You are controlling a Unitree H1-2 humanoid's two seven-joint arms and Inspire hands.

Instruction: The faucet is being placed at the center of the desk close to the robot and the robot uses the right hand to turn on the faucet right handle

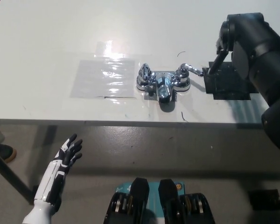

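White surface [46, 56], faucet [162, 85] central | right robot hand [235, 46] beside right handle [190, 70], closure unclear | left robot hand [67, 151] spread, resting lower left | step: turning handle; next likely push lever round.

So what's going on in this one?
The black right robot hand is at the outer tip of the right handle of the chrome faucet; contact is unclear. The faucet sits on the white desk near its front edge. The white left robot hand rests open below the desk edge.
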